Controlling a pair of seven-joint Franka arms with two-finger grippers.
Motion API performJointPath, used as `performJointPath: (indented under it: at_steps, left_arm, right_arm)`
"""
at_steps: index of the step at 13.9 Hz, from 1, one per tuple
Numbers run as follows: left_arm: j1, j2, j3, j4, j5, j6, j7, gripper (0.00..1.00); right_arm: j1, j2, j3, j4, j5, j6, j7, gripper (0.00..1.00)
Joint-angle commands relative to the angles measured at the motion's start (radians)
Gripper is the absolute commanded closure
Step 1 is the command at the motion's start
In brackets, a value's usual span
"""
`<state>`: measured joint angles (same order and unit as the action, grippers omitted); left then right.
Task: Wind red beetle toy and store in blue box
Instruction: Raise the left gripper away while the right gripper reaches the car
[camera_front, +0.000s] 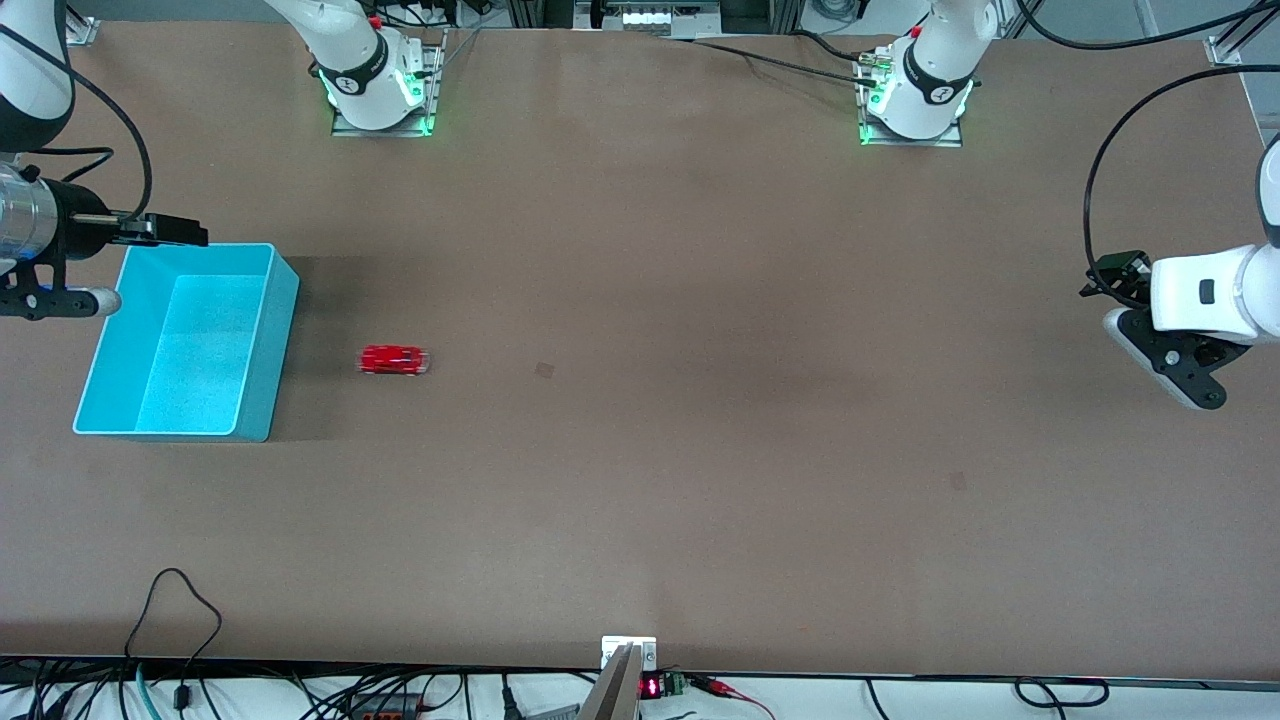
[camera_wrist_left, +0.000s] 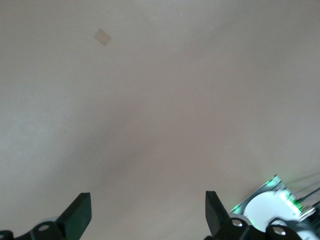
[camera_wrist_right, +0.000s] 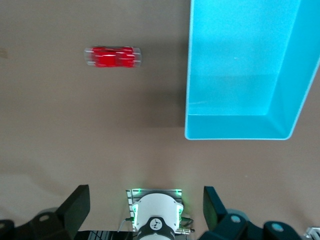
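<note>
The red beetle toy lies on the brown table beside the blue box, toward the left arm's end from it, and looks smeared along its length. The toy and the box also show in the right wrist view; the box is empty. My right gripper is open and empty, up over the box's rim corner nearest the robots' bases; its own view shows it open. My left gripper hangs open and empty over bare table at the left arm's end, away from both.
A small dark patch marks the table toward the left arm's end from the toy, also in the left wrist view. The arm bases stand at the table's edge. Cables lie near the front edge.
</note>
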<state>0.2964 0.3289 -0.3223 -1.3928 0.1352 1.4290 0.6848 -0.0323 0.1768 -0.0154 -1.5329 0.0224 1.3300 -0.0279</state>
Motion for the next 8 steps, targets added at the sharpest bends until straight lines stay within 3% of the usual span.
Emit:
performJointPath:
  at_steps: [1, 5, 8]
  left_arm:
    - [0.003, -0.005, -0.049, 0.041, 0.012, -0.032, -0.123, 0.00]
    - [0.003, -0.010, -0.101, 0.046, 0.011, -0.032, -0.264, 0.00]
    - [0.000, -0.011, -0.122, 0.049, 0.006, -0.032, -0.472, 0.00]
  right_arm:
    - [-0.001, 0.006, 0.002, 0.007, 0.030, 0.006, -0.023, 0.00]
    - [0.005, 0.003, 0.018, -0.077, 0.024, 0.093, -0.039, 0.00]
    - [0.000, -0.011, 0.032, -0.226, 0.016, 0.291, -0.365, 0.00]
